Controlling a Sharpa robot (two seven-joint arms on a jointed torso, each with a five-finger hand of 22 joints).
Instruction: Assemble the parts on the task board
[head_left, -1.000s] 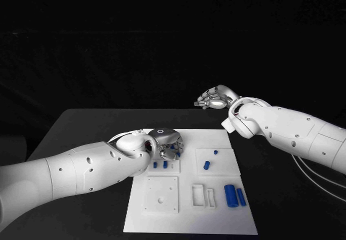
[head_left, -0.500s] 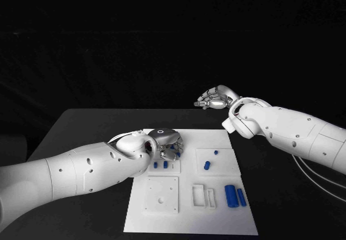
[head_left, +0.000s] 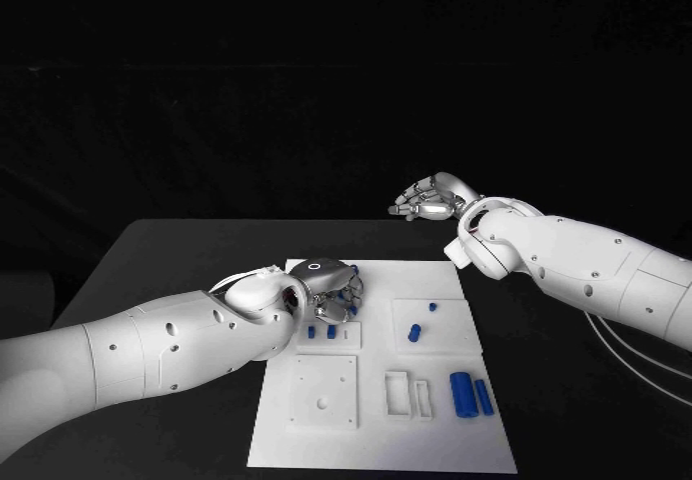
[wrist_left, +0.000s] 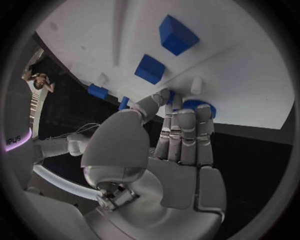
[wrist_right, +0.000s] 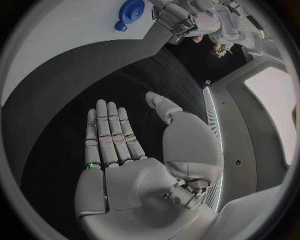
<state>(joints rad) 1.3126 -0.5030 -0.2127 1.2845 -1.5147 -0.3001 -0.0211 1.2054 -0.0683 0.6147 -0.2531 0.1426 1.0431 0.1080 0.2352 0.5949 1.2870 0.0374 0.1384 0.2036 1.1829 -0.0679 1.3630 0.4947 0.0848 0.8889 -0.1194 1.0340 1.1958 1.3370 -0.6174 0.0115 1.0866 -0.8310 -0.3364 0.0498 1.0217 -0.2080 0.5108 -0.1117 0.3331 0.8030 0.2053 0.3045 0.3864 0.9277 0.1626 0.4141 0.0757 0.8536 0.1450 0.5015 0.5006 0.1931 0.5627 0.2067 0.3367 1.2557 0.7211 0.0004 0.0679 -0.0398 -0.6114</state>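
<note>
The white task board (head_left: 378, 440) lies in the middle of the black table. My left hand (head_left: 332, 284) is over the board's far left corner. In the left wrist view its thumb and fingertips (wrist_left: 187, 112) close round a small blue part, beside a blue round part (wrist_left: 201, 105) at the board's edge; I cannot tell whether the part is lifted. The right wrist view shows the same blue round part (wrist_right: 131, 8) beside the left hand (wrist_right: 187, 17). My right hand (head_left: 430, 197) hangs raised beyond the board's far edge, fingers (wrist_right: 109, 130) slightly curled and close together, holding nothing.
Small blue parts (head_left: 330, 331) (head_left: 414, 331) (head_left: 433, 303) sit in the board's far recesses. Two long blue cylinders (head_left: 462, 392) lie near the right edge, beside white frames (head_left: 407, 392) and a square white plate (head_left: 325, 388). Blue blocks (wrist_left: 178, 34) stand ahead of the left fingers.
My left arm has shifted slightly. The right hand has not moved. The parts lie as before.
</note>
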